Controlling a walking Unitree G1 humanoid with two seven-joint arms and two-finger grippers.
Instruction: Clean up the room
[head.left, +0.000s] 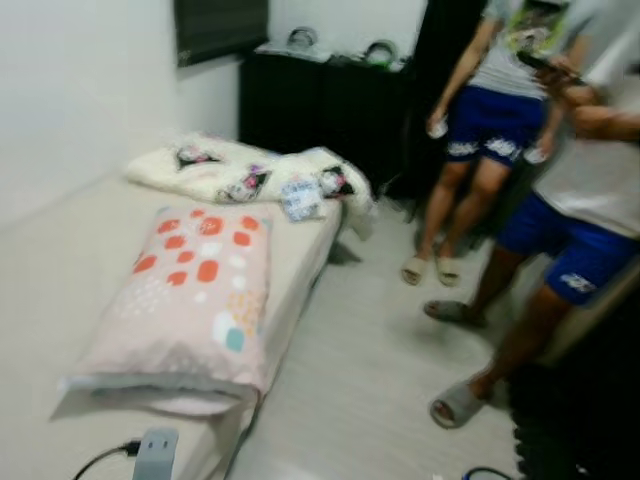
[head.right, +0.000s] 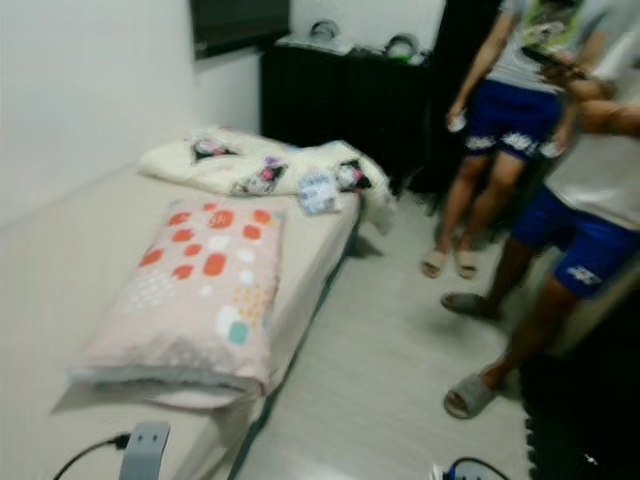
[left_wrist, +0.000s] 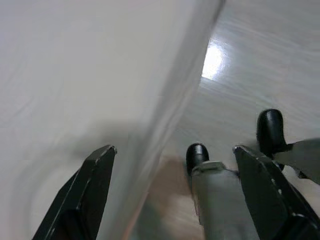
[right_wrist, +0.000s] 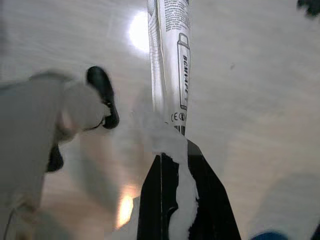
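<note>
- The right end effector (right_wrist: 172, 165) hangs low over the pale floor (right_wrist: 260, 90), pointing down at it. Its two black fingers (right_wrist: 205, 200) are pressed together on a white tube (right_wrist: 170, 55) with black print, and a bit of crumpled white stuff sits in the pinch with it. The tube sticks out past the fingertips, above the floor.
- The left end effector (left_wrist: 172, 155) also hangs downward, right beside the bed's edge (left_wrist: 165, 115). Its fingers (left_wrist: 87, 185) are spread wide apart with nothing between them. Beyond them I can see the robot's own grey leg and black feet on the floor.
- The bed (head.left: 60, 260) is my landmark. A pink pillow (head.left: 195, 290) with red and orange spots lies on its near half, close to the floor-side edge.
- At the bed's far end lies a bundled cream blanket (head.left: 230, 170) with dark cartoon prints, and a small pale packet (head.left: 300, 198) rests against it.
- The black cable (head.left: 105, 455) and grey piece above the bed's near corner are part of my own left arm.
- Two people (head.left: 560, 200) in blue shorts and slippers stand on the floor beside the bed, in front of a dark cabinet (head.left: 320, 100) past the bed's far end.
</note>
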